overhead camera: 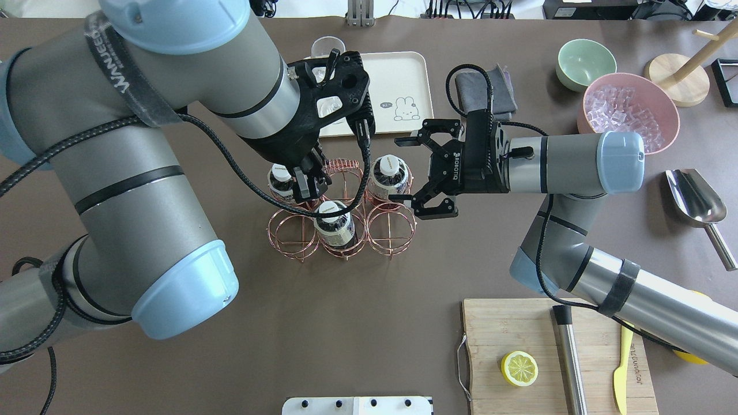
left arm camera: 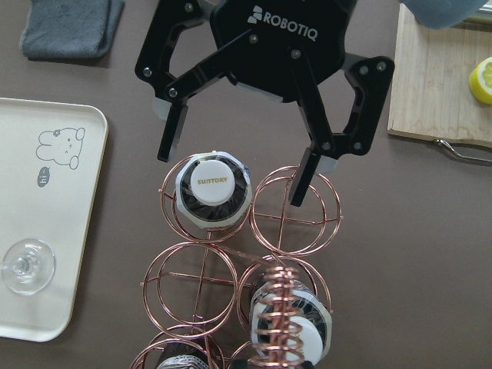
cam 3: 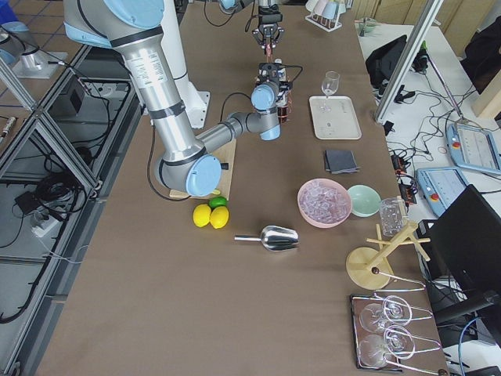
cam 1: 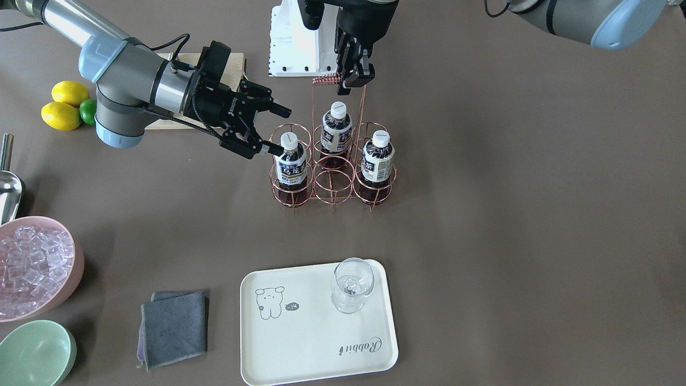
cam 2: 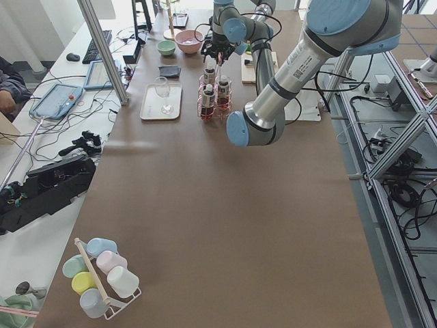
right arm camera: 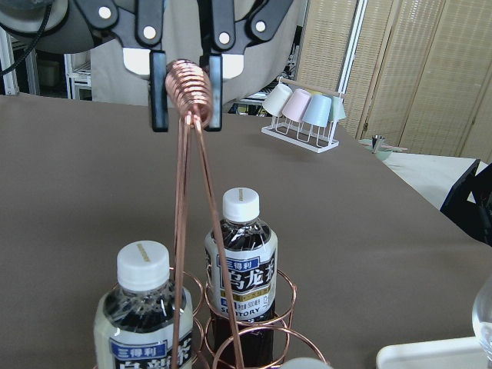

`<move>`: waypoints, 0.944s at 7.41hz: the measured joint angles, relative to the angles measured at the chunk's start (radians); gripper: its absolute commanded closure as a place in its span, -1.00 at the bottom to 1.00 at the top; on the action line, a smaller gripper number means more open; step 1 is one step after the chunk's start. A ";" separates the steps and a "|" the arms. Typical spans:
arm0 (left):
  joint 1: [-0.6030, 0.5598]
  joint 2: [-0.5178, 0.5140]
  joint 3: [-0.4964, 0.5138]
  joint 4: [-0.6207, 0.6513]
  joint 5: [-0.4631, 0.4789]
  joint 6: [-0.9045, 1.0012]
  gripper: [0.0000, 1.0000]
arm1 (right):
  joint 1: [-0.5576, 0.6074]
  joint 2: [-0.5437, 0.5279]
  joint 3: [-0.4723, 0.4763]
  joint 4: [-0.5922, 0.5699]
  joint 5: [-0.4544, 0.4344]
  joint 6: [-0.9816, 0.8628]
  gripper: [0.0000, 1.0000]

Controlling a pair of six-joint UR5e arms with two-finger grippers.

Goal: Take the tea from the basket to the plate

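Copper basket (left arm camera: pixel 201 270) held by its coil in the clenched left gripper (cam 1: pixel 353 79) — right gripper (cam 1: pixel 281 131) gapes wide around one tea (cam 1: pixel 290 161).

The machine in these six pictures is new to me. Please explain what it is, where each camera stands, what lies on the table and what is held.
It is a robot with two arms, each ending in a two-finger gripper. Four pictures come from fixed cameras: one facing the robot, one above and behind it, one at each end of the table. Two come from cameras on the wrists. The left gripper is shut on the coiled handle of the copper wire basket. The right gripper is open, a finger on each side of one of three tea bottles. Also there: a cream tray with a glass, a bowl of ice, a green bowl, a grey cloth.
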 measured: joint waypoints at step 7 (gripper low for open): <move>0.002 0.001 0.001 0.009 0.002 0.000 1.00 | -0.021 0.019 -0.014 -0.002 -0.029 0.000 1.00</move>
